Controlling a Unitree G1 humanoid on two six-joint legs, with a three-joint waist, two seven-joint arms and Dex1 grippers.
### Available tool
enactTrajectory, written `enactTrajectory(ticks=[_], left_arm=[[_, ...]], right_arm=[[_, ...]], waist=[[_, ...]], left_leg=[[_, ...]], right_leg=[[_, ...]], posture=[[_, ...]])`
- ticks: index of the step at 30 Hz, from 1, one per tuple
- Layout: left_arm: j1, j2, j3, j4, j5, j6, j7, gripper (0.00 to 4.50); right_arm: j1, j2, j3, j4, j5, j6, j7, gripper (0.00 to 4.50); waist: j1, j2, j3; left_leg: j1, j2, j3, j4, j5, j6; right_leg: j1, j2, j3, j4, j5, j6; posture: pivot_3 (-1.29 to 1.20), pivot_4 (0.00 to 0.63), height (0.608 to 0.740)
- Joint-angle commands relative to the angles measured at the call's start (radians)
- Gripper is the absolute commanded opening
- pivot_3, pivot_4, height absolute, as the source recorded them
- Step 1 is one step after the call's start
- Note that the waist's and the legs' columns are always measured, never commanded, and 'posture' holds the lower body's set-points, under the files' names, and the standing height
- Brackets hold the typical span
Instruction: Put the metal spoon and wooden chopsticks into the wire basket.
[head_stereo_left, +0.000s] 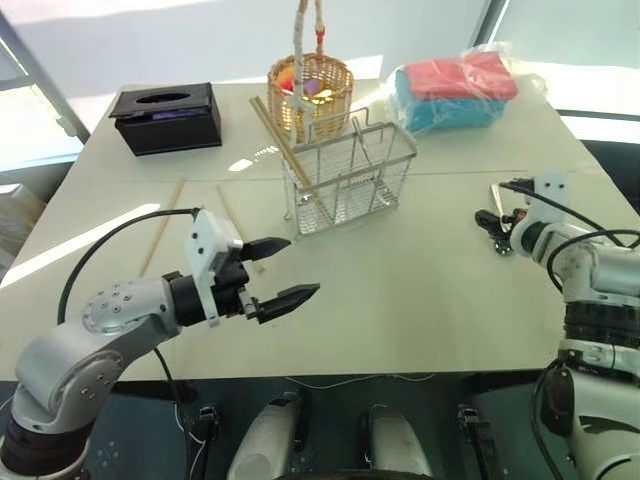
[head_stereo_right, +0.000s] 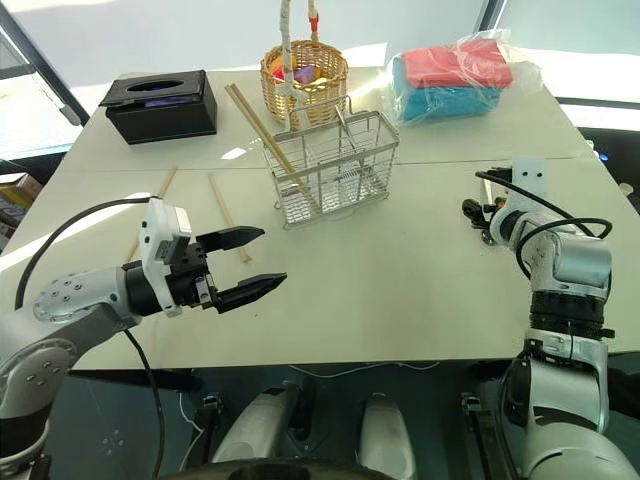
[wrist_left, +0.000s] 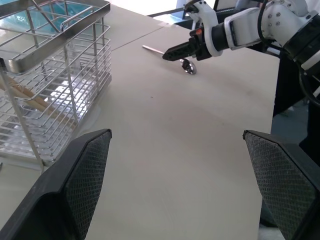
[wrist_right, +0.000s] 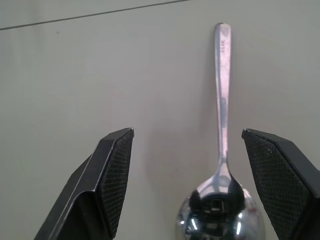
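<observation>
The metal spoon (wrist_right: 222, 100) lies flat on the table at the right. My right gripper (wrist_right: 187, 134) hovers low over the spoon, open, with the bowl between its fingers and the handle pointing away. The wire basket (head_stereo_left: 345, 175) stands upright mid-table. Two wooden chopsticks lean inside it, sticking out past the rim toward the far left. Two more chopsticks (head_stereo_left: 160, 238) lie loose on the table left of the basket. My left gripper (head_stereo_left: 300, 267) hangs open and empty above the table's near edge, pointing toward the basket.
A black tissue box (head_stereo_left: 165, 117) sits at the far left. Right behind the wire basket stands a round wicker basket (head_stereo_left: 310, 90) with a tall handle. A plastic bag of red and blue cloths (head_stereo_left: 455, 85) lies at the far right.
</observation>
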Motion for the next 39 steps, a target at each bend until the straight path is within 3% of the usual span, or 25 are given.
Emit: enactTrajectory(ticks=[1, 10, 26, 28, 39], left_arm=[[0.009, 0.000, 0.020, -0.049, -0.009, -0.010, 0.025, 4.46], [0.010, 0.033, 0.056, -0.070, -0.065, 0.004, 0.051, 4.46], [-0.006, 0.091, 0.082, -0.068, -0.121, -0.005, 0.059, 4.46], [-0.005, 0.093, 0.086, -0.070, -0.123, -0.006, 0.061, 4.50], [-0.011, 0.096, 0.089, -0.067, -0.122, -0.013, 0.070, 4.50]], right_arm=[[-0.058, -0.017, -0.013, 0.097, -0.036, -0.120, -0.012, 3.57], [-0.135, 0.012, -0.004, 0.282, -0.046, -0.204, -0.008, 3.57], [-0.181, 0.031, 0.013, 0.364, -0.069, -0.232, 0.003, 3.57], [-0.182, 0.029, 0.011, 0.372, -0.070, -0.238, 0.000, 4.46], [-0.189, 0.024, 0.017, 0.385, -0.073, -0.232, 0.005, 4.49]], waist=[[0.000, 0.000, 0.000], [0.001, 0.000, 0.000], [-0.001, 0.000, 0.000], [-0.001, 0.000, 0.000], [-0.001, 0.000, 0.000]], left_leg=[[0.000, 0.000, 0.000, 0.000, 0.000, 0.000], [0.001, 0.000, 0.000, 0.000, 0.001, -0.001], [0.002, 0.000, 0.000, 0.001, 0.001, -0.001], [0.002, 0.000, 0.000, 0.001, 0.001, -0.001], [0.002, 0.000, 0.000, 0.001, 0.001, -0.001]], right_leg=[[0.000, 0.000, 0.000, 0.000, 0.000, 0.000], [0.001, 0.001, 0.000, 0.001, 0.000, 0.000], [0.001, 0.001, 0.000, 0.002, 0.000, 0.000], [0.001, 0.001, 0.000, 0.002, 0.000, 0.000], [0.001, 0.001, 0.000, 0.002, 0.000, 0.000]], posture=[[0.00, 0.150, 0.740], [0.00, 0.150, 0.740], [0.00, 0.150, 0.740], [0.00, 0.150, 0.740], [0.00, 0.150, 0.740]])
